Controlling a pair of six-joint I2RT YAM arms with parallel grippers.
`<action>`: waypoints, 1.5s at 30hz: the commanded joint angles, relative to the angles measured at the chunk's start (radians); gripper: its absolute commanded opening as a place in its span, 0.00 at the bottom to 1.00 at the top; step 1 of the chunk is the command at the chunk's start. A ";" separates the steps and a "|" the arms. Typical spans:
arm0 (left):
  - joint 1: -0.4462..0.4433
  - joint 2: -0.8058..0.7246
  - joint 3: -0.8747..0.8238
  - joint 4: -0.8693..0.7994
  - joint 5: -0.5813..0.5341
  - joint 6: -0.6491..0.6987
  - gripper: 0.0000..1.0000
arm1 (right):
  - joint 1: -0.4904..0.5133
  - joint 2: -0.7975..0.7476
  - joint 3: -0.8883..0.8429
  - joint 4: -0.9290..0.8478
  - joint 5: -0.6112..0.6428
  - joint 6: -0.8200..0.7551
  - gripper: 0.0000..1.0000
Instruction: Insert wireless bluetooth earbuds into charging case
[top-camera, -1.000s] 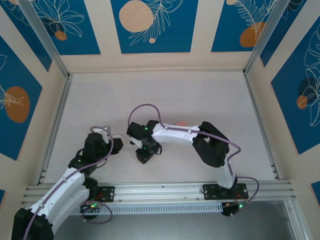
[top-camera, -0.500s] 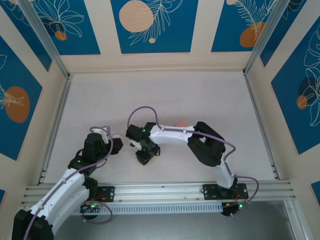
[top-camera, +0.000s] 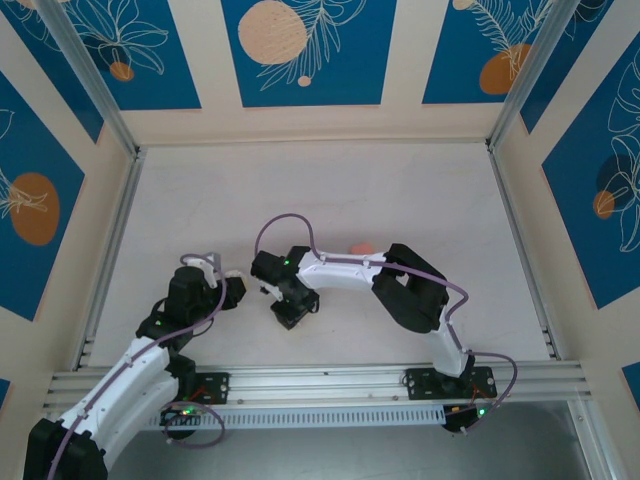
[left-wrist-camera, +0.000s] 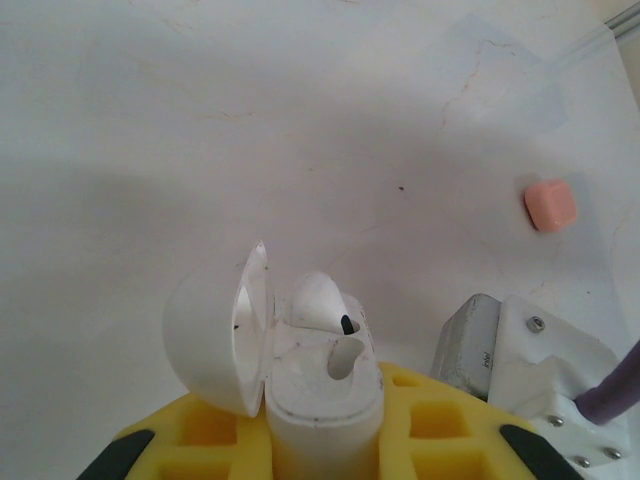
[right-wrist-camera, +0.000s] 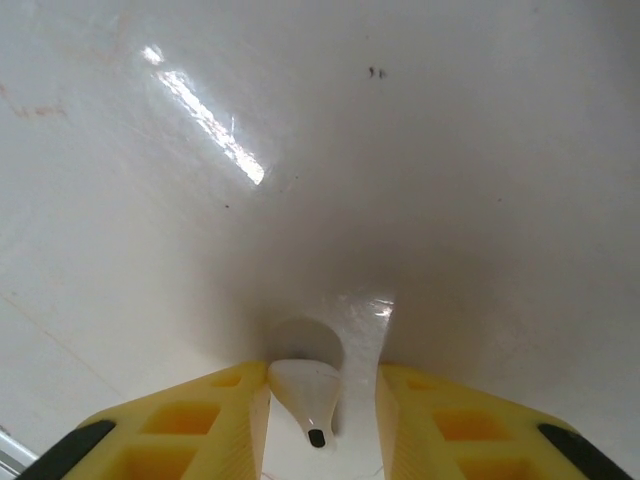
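In the left wrist view my left gripper (left-wrist-camera: 320, 425) is shut on the white charging case (left-wrist-camera: 322, 400), held upright between the yellow fingers. Its lid (left-wrist-camera: 215, 335) hangs open to the left. One white earbud (left-wrist-camera: 322, 303) sits in the far slot; the near slot (left-wrist-camera: 343, 357) is bare. From above, this gripper (top-camera: 232, 278) is left of my right gripper (top-camera: 290, 318). The right gripper (right-wrist-camera: 322, 385) points down at the table around a second white earbud (right-wrist-camera: 305, 390). That earbud rests against the left finger (right-wrist-camera: 225, 410), with a gap to the right finger (right-wrist-camera: 420, 410).
A small salmon-pink case (top-camera: 361, 247) lies on the white table behind the right arm, and it is also in the left wrist view (left-wrist-camera: 551, 204). The right arm's wrist block (left-wrist-camera: 520, 345) stands close to the right of the held case. Aluminium rails (top-camera: 110, 250) border the table.
The right gripper has moved slightly lower over the table, and its jaws have narrowed around the loose earbud. The left arm and the case have stayed put.
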 joint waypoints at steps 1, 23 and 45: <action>0.014 -0.008 -0.006 -0.005 0.005 0.005 0.18 | 0.010 0.025 -0.009 0.020 -0.007 0.024 0.32; 0.006 0.135 -0.059 0.273 0.164 0.079 0.17 | -0.065 -0.200 -0.248 0.226 0.003 0.169 0.25; -0.086 0.269 -0.031 0.535 0.277 0.311 0.17 | -0.292 -0.548 -0.559 0.590 -0.187 0.302 0.24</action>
